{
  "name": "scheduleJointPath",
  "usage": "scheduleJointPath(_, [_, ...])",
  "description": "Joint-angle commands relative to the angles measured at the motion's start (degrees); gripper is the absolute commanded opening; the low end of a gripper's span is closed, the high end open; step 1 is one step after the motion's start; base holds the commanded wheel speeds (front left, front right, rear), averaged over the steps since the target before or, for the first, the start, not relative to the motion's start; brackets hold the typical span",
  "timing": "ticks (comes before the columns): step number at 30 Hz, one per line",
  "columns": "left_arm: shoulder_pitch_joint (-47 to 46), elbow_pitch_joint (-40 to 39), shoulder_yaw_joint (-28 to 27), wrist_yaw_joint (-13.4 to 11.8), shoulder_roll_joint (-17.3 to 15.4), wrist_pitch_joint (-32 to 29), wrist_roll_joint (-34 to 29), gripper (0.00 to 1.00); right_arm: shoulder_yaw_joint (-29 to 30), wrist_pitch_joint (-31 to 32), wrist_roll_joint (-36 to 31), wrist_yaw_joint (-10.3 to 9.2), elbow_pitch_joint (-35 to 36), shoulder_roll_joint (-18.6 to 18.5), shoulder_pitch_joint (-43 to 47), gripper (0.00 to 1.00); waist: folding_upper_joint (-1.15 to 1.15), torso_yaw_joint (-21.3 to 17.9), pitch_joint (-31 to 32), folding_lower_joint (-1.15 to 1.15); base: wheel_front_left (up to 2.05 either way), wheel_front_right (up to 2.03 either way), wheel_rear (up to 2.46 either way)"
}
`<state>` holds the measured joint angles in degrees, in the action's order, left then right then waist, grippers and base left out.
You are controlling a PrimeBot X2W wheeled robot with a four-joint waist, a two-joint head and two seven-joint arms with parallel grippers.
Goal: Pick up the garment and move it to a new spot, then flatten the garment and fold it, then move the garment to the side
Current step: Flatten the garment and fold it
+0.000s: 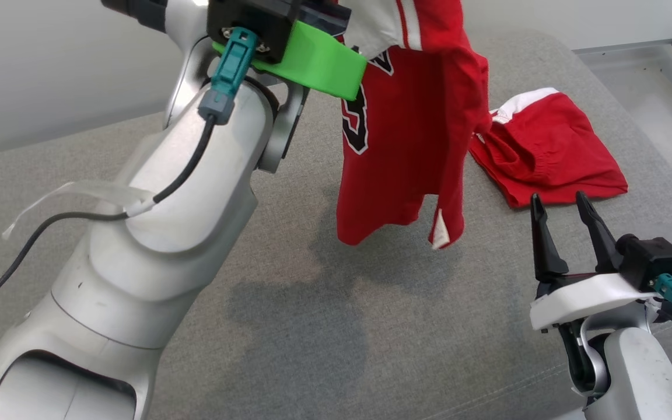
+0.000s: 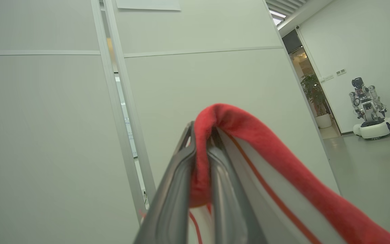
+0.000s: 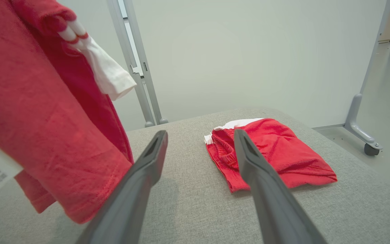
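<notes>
A grey desk (image 1: pixel 312 326) is backed by white walls (image 3: pixel 249 51). The jersey (image 1: pixel 406 146) is hung from the clamped left gripper (image 2: pixel 202 130), beside the spread, empty right gripper (image 1: pixel 558 198).

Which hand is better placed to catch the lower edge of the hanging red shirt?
Probably the right hand: it is open, empty and low, near the hanging hem of the red shirt. The left hand is shut on the shirt's upper edge, holding it up.

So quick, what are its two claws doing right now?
Left gripper: shut on the hanging red jersey.
Right gripper: open, holding nothing.
</notes>
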<state>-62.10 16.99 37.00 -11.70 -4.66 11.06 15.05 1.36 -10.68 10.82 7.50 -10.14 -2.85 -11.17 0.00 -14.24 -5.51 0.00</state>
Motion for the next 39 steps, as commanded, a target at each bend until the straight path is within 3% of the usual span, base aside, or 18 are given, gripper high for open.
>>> scheduleJointPath(1, [0.0, 0.9, -0.6, -0.7, -0.7, 0.8, 0.0, 0.0, 0.5, -0.4, -0.2, -0.03, 0.4, -0.1, -0.6, 1.0, 0.0, -0.4, -1.3, 0.0, 0.0, 0.0, 0.0])
scheduleJointPath(12, [14.5, 9.8, -4.1, -3.6, -7.1, 4.0, 1.4, 0.0, 2.7, -0.3, -0.9, -0.03, 1.8, -0.1, -0.9, 1.0, 0.0, 5.5, -5.3, 0.0, 0.0, 0.0, 0.0])
scheduleJointPath(20, [26.5, 10.8, -5.7, -6.7, -12.2, 4.1, -1.2, 0.0, 1.5, 0.7, -1.4, -0.03, 2.1, -0.1, -0.9, 1.0, 0.0, 9.8, -4.8, 0.0, 0.0, 0.0, 0.0])
scheduleJointPath(27, [32.9, 12.8, -7.2, -7.3, -13.9, 4.1, 0.4, 0.0, 0.7, 1.5, -1.7, -0.03, 2.2, -0.1, -0.5, 1.0, 0.0, 11.4, -4.4, 0.0, 0.0, 0.0, 0.0])
scheduleJointPath(39, [36.7, 6.1, -5.8, -9.2, -16.1, -5.7, 0.6, 0.0, 0.6, 1.7, -1.5, -0.02, 2.2, -0.1, 0.0, 1.0, 0.0, 11.3, -4.8, 0.0, 0.0, 0.0, 0.0])
